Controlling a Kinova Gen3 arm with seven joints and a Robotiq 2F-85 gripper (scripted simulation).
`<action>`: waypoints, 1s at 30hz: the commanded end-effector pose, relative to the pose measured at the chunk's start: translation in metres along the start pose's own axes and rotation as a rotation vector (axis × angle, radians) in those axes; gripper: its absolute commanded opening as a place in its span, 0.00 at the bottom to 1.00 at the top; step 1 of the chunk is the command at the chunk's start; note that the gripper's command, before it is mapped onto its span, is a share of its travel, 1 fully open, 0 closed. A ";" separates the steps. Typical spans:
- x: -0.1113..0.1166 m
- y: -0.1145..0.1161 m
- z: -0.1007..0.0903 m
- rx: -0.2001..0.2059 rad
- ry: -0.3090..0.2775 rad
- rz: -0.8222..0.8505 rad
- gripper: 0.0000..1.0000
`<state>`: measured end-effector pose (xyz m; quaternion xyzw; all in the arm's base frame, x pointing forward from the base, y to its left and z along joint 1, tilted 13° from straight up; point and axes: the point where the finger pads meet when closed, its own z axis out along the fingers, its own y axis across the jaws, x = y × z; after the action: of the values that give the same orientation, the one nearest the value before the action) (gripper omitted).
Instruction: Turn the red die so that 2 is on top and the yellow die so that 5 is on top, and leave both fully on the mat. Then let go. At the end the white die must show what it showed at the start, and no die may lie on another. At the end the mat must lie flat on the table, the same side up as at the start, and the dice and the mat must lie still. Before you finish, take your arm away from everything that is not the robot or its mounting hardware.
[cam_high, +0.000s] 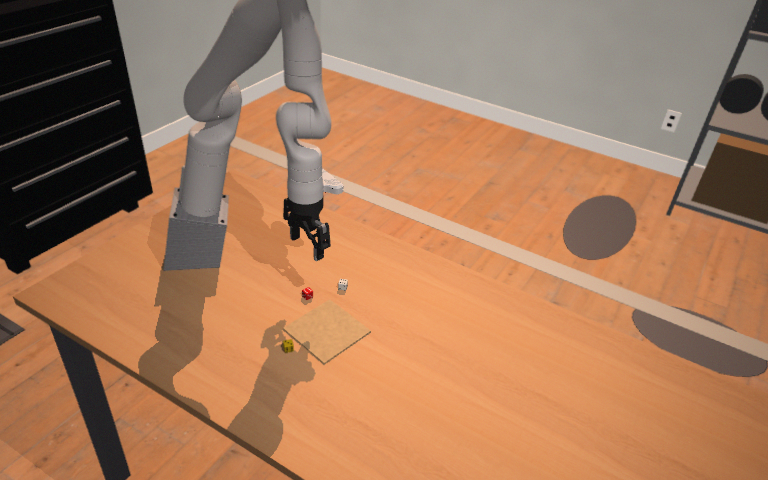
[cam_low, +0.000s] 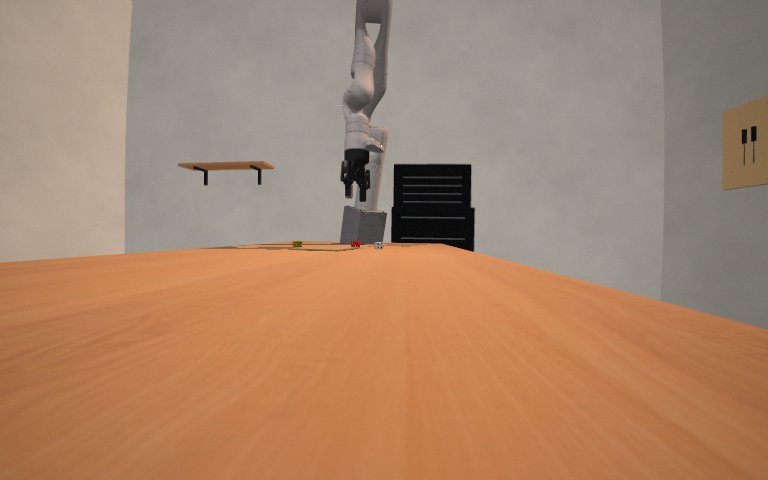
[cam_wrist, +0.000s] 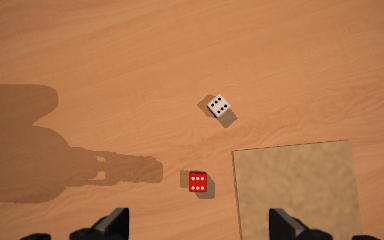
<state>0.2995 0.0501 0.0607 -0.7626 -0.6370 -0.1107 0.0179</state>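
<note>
The red die (cam_high: 306, 293) (cam_low: 355, 244) (cam_wrist: 198, 182) lies on the table beside the mat, with 6 on top. The white die (cam_high: 342, 284) (cam_low: 378, 245) (cam_wrist: 218, 106) lies on the table, also with 6 on top. The yellow die (cam_high: 287, 345) (cam_low: 297, 243) lies on the table just off the mat's edge; its top number is too small to tell, and it is outside the wrist view. The square tan mat (cam_high: 328, 331) (cam_wrist: 300, 190) lies flat. My gripper (cam_high: 306, 247) (cam_low: 355, 198) (cam_wrist: 198, 224) is open and empty, high above the table, pointing down.
The wooden table (cam_high: 453, 384) (cam_low: 396, 367) carries the arm's grey base (cam_high: 195, 243) behind the dice. The arm's shadow falls near the red die and over the yellow die. A black drawer cabinet (cam_high: 62, 113) (cam_low: 433, 203) stands beyond the table.
</note>
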 end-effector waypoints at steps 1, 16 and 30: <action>0.000 0.000 0.000 -0.001 0.000 0.000 1.00; -0.003 0.001 0.033 0.002 -0.011 -0.006 1.00; 0.000 0.001 0.051 -0.001 0.000 0.000 0.35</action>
<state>0.3086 0.0595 0.0120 -0.7613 -0.6385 -0.1119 0.0166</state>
